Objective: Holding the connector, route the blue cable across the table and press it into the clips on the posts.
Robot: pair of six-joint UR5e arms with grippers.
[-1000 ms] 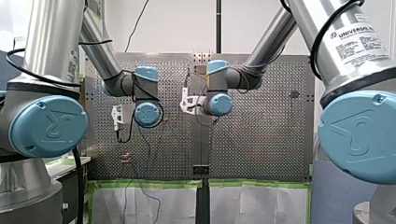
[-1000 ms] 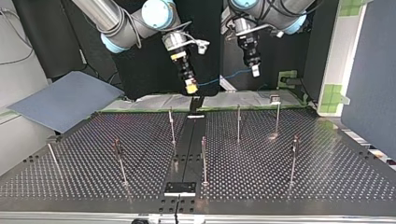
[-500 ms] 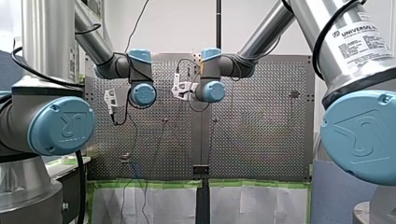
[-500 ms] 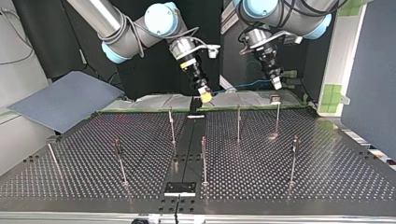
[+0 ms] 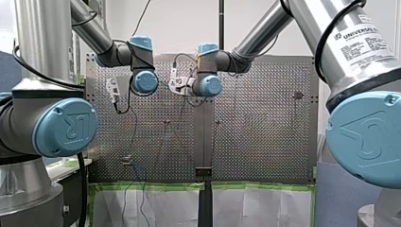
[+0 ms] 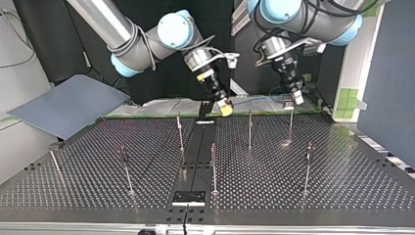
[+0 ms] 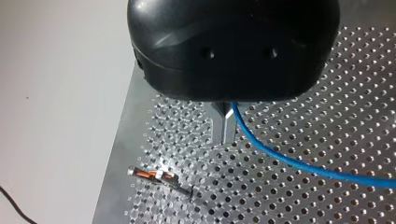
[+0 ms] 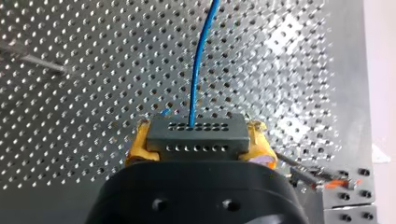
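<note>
Surface (image 6: 342,171): perforated; its thin posts (image 6: 250,129) stand beyond the connector (image 8: 196,135), none visibly threaded. Right end effector (image 8: 198,142): yellow pads (image 8: 135,147) pinch the connector at its two ends, above the surface. Left end effector (image 7: 224,135): metal fingers (image 7: 218,126) pressed together on the cable (image 7: 289,161), well away from the connector. Cable: leaves the connector's face; thin, light, probably limp and apt to slide through a pinch. Connector: rigid, hence judged the sound handhold; tugging the cable may pull it loose.
</note>
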